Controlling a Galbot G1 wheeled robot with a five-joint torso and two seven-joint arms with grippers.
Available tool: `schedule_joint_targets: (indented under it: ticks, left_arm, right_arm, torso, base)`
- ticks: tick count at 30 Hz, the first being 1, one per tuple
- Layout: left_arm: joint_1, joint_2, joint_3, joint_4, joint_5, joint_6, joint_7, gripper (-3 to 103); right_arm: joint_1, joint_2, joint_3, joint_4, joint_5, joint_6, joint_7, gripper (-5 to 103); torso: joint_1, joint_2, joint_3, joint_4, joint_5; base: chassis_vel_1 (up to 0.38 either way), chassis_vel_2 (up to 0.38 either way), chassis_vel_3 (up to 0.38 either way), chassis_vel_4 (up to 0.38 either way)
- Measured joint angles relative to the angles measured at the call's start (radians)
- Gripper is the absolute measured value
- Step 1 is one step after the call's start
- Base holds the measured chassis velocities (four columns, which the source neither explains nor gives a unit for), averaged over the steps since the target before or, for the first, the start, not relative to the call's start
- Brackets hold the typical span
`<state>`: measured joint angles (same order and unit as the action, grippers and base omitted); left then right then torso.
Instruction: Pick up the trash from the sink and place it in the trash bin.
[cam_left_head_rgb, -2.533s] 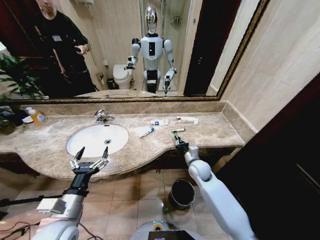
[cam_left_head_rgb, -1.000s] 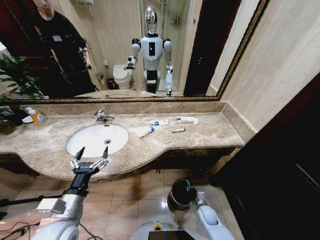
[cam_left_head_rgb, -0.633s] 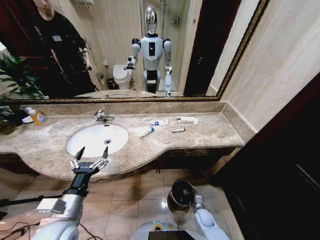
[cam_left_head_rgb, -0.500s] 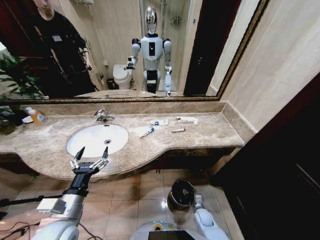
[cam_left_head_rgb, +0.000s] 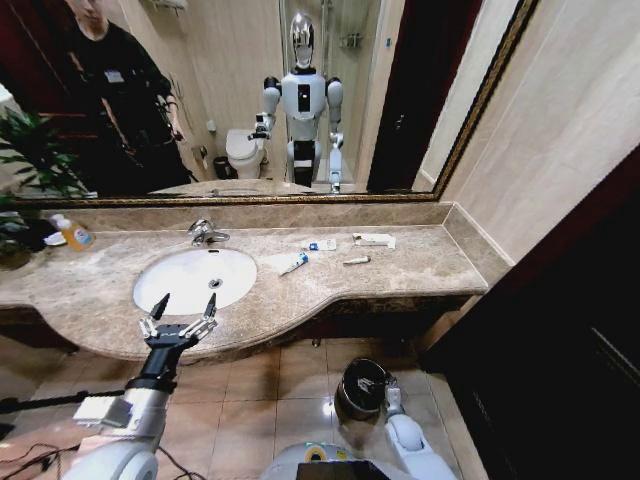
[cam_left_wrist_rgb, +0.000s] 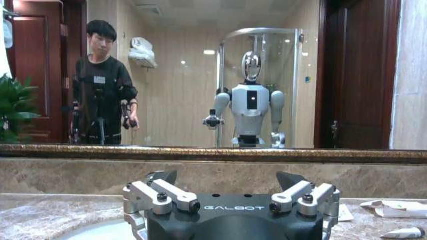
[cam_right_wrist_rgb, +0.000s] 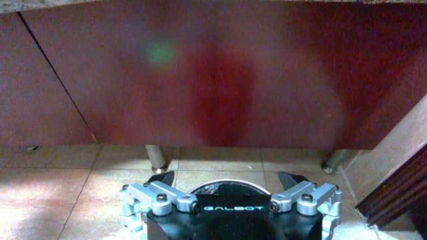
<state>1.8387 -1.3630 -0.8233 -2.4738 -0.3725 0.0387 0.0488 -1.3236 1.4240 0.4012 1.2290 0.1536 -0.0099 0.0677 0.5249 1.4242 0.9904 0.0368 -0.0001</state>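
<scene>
The worktop (cam_left_head_rgb: 420, 265) of beige marble runs well above the right end effector (cam_left_head_rgb: 385, 385) and carries the sink (cam_left_head_rgb: 190, 278), whose white bowl lies just beyond the left end effector (cam_left_head_rgb: 180, 318). That left end effector hangs at the worktop's front edge with its fingers spread wide and nothing between them, idle.

On the floor, the trash bin (cam_left_head_rgb: 360, 388) sits directly under the right end effector. In the right wrist view the bin's (cam_right_wrist_rgb: 230, 187) rim and dark inside show just ahead of the right end effector (cam_right_wrist_rgb: 227, 180), whose fingers stand apart, released, with nothing visibly gripped.

The remaining trash lies on the worktop, up and away from the right end effector: a flat white packet (cam_left_head_rgb: 373, 240), a tube (cam_left_head_rgb: 293, 263) with a blue cap, a white-blue packet (cam_left_head_rgb: 320, 245) and a thin white stick (cam_left_head_rgb: 356, 261).

The step in hand looks like the drop into the bin. To do it well, the fingers should stay centred over the opening until the piece is clear, then rise straight up without catching the rim or the cabinet front (cam_right_wrist_rgb: 213, 75).
</scene>
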Motion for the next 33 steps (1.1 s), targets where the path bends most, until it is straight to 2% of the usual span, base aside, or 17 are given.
schedule_joint_targets:
  ticks: [15, 20, 26, 33]
  left_arm:
    - [0.0, 0.0, 0.0, 0.0, 0.0, 0.0, 0.0, 100]
    - [0.0, 0.0, 0.0, 0.0, 0.0, 0.0, 0.0, 100]
    - [0.0, 0.0, 0.0, 0.0, 0.0, 0.0, 0.0, 100]
    - [0.0, 0.0, 0.0, 0.0, 0.0, 0.0, 0.0, 100]
  right_arm:
    - [-0.037, -0.022, 0.005, 0.091, 0.038, -0.022, 0.011, 100]
    - [-0.082, -0.04, 0.001, 0.199, 0.085, -0.041, 0.028, 100]
    - [-0.137, -0.055, 0.01, 0.326, 0.078, 0.022, 0.068, 100]
    - [-0.207, -0.091, 0.039, 0.53, 0.122, -0.008, 0.072, 100]
  torso:
    - [0.0, 0.0, 0.0, 0.0, 0.0001]
    - [0.0, 0.0, 0.0, 0.0, 0.0001]
    - [0.0, 0.0, 0.0, 0.0, 0.0002]
    - [0.0, 0.0, 0.0, -0.0001, 0.0]
  base:
    - [0.0, 0.0, 0.0, 0.0]
    - [0.0, 0.0, 0.0, 0.0]
    - [0.0, 0.0, 0.0, 0.0]
    - [0.0, 0.0, 0.0, 0.0]
